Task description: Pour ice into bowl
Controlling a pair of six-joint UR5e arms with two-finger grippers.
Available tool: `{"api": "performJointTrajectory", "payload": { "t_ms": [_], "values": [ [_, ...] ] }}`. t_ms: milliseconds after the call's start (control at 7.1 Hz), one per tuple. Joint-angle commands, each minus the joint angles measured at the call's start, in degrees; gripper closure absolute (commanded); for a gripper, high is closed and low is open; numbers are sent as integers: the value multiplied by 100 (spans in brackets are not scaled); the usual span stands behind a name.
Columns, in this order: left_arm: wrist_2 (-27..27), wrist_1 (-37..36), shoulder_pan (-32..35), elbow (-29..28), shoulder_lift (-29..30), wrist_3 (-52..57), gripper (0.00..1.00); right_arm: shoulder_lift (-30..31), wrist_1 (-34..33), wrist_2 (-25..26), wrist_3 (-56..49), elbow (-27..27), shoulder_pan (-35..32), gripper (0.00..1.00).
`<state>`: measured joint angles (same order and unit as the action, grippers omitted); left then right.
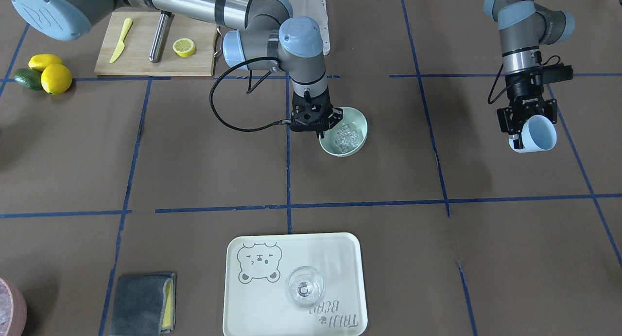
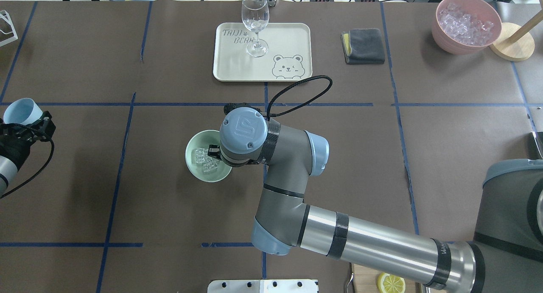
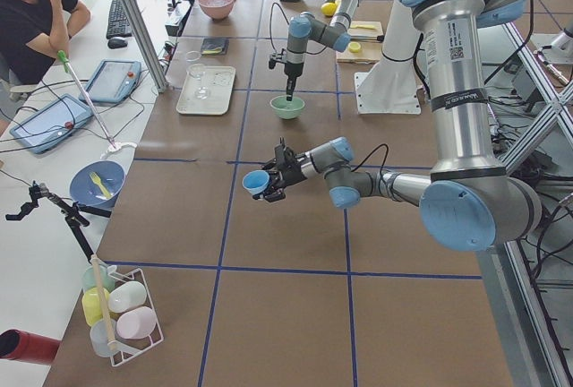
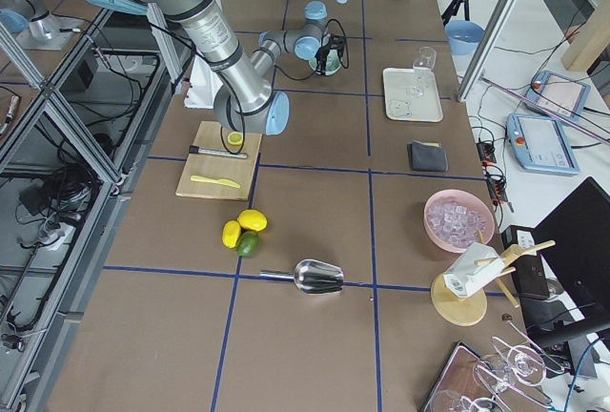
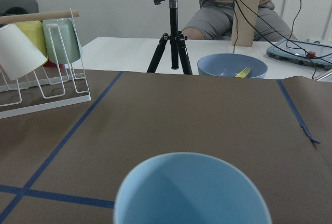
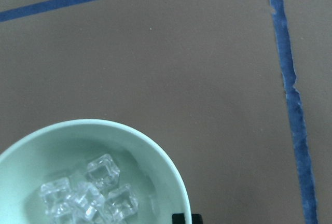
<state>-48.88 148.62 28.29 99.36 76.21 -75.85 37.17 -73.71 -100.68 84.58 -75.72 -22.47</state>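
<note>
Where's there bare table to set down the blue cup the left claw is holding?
The brown table between the left claw, with its light blue cup, and the bowl is bare. Crowded: the bowl's own spot, where the right claw sits at its rim, and the tray with the glass.

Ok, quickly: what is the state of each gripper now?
Left gripper: closed, holding the blue cup.
Right gripper: looks closed on the rim of the bowl.
</note>
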Motion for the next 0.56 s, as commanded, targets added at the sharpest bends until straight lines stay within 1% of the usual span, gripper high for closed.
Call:
{"api": "performJointTrajectory", "payload": {
  "t_ms": [0,141,282,423],
  "values": [
    [19,0,-8,-30,8,-9,100,-105,85,-39,49,-90,-82,100],
    [132,0,-25,-57,26,-18,100,-105,68,-92,41,-205,-161,100],
    [263,0,-25,-65,34,-35,100,-96,67,-319,41,-258,-257,100],
    [456,0,-34,-196,43,-401,100,-70,6,-643,41,-407,-432,100]
  ]
}}
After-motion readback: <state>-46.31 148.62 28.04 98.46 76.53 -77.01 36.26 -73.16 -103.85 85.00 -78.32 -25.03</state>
